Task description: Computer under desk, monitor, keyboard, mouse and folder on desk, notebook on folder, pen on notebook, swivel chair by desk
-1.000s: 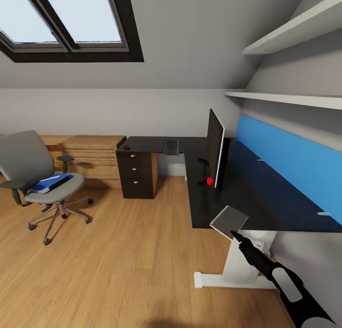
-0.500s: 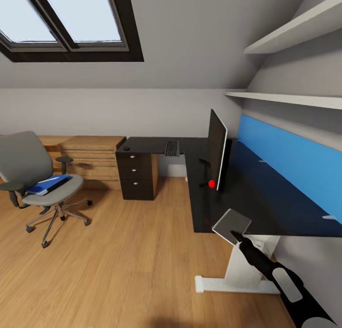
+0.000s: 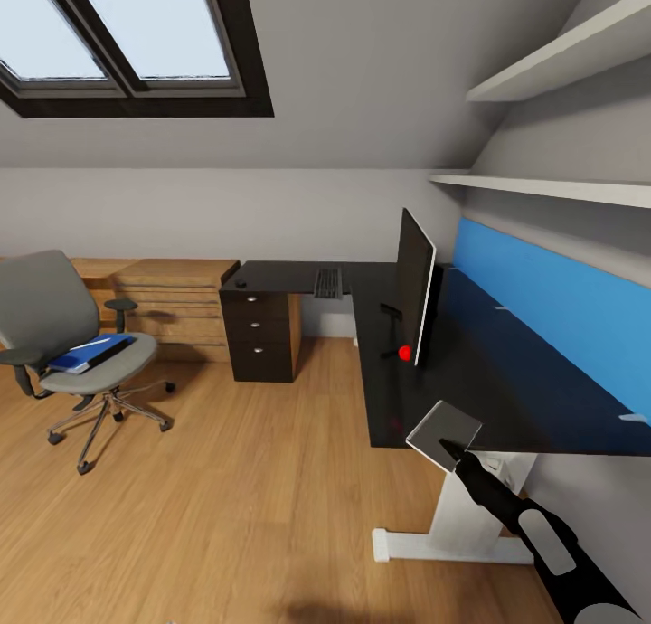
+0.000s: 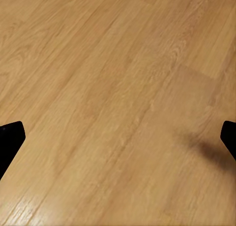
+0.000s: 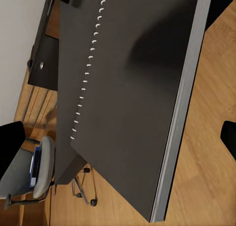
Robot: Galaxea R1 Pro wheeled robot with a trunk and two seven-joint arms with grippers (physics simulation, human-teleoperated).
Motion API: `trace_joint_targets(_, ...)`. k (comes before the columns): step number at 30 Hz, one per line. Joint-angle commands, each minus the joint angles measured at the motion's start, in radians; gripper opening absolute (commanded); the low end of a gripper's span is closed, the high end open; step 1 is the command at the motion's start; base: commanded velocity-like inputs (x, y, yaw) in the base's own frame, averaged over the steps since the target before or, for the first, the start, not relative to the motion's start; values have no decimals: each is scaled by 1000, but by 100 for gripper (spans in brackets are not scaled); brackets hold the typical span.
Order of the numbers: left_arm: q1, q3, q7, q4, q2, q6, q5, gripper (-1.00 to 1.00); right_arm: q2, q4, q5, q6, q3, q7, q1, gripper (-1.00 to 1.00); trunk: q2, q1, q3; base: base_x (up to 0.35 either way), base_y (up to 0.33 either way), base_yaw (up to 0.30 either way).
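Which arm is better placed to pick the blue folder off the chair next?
Left. The folder lies on the swivel chair at its side, and the left fingers hang open over floor; the right arm is at the notebook.

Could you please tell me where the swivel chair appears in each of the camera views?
Head view: the swivel chair stands at the far left on the wooden floor, with the folder on its seat.
Right wrist view: the swivel chair lies beyond the dark notebook.
Left wrist view: wooden floor.
Shared landmark: the wooden floor.
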Motion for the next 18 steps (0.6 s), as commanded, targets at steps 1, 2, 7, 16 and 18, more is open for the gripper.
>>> trace_joint_targets(1,-1,2,-1,0,-1,-3,7,100,0,0,-7,9,-3,1,-1,100,-1,0,-1,4,1,0)
trace_joint_targets(2,-1,2,-1,0,-1,-3,7,100,0,0,-6,9,-3,1,-1,100,-1,0,-1,3,0,0)
trace_joint_targets(7,-1,2,-1,0,-1,-3,7,100,0,0,-6,9,-3,1,-1,100,-1,0,-1,2,0,0)
trace_joint_targets(16,-1,2,-1,0,-1,-3,7,100,0,1,-6,9,-3,0,-1,100,-1,0,-1,0,0,0)
trace_joint_targets(18,-1,2,-1,0,-1,-3,7,100,0,3,-6,10,-3,-1,-1,100,-1,0,-1,0,0,0)
